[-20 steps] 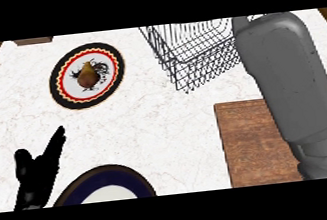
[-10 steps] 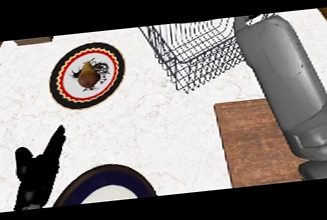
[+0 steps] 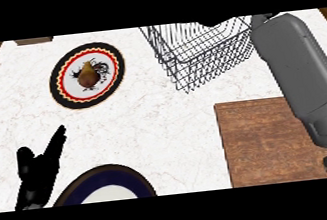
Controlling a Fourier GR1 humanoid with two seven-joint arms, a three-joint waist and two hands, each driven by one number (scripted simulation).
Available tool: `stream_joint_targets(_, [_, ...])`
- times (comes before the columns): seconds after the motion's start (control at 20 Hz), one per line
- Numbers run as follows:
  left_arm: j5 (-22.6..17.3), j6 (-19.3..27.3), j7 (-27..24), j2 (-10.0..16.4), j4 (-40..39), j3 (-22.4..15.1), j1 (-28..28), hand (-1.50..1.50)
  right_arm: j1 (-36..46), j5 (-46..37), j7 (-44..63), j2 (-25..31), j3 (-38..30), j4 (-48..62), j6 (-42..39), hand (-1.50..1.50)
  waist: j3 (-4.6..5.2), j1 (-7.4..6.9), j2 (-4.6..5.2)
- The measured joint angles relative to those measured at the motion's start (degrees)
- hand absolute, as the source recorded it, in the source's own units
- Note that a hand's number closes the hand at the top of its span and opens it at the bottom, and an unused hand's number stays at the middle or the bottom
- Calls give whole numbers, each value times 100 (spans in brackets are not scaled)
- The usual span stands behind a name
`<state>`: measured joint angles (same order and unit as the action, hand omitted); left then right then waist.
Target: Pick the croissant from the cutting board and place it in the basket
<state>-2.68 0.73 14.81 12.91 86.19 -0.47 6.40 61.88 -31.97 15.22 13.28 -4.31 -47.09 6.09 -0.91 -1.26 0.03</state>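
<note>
Head view: a white marble counter (image 3: 160,122), with wood showing beyond its far corners. The wire basket (image 3: 205,52) stands just beyond the board (image 3: 266,141). The right forearm (image 3: 299,67) crosses both. The right hand (image 3: 258,19) is a dark sliver at the basket's far rim, so I cannot tell its grip. The croissant is hidden. The left hand (image 3: 37,168) rests open at lower left, beside a blue-rimmed plate (image 3: 78,184). A patterned plate (image 3: 60,87) lies at far left.

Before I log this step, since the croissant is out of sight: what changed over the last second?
Only the right forearm moved: it slid slightly rightward and farther up the view, alongside the basket. No grasp or release is visible. The left robot hand, cutting board, patterned plate and dark-rimmed plate stayed put.
</note>
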Motion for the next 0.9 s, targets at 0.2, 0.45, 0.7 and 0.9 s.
stream_joint_targets(0.2, [-11,-49,-92,-16,-32,41,30,0,-15,49,-393,191,-111,167,-20,-150,-10,23,-17])
stream_joint_targets(0.45, [-2,-50,-40,-48,-49,70,3,0,155,242,-552,285,-400,328,76,-150,-16,28,-24])
stream_joint_targets(0.7, [11,-70,-71,-64,-30,100,29,0,233,602,-567,586,-879,429,71,-150,-8,47,-30])
stream_joint_targets(0.9, [24,-85,-114,-65,-12,132,83,0,99,773,-519,990,-1147,403,-52,-150,-4,91,-42])
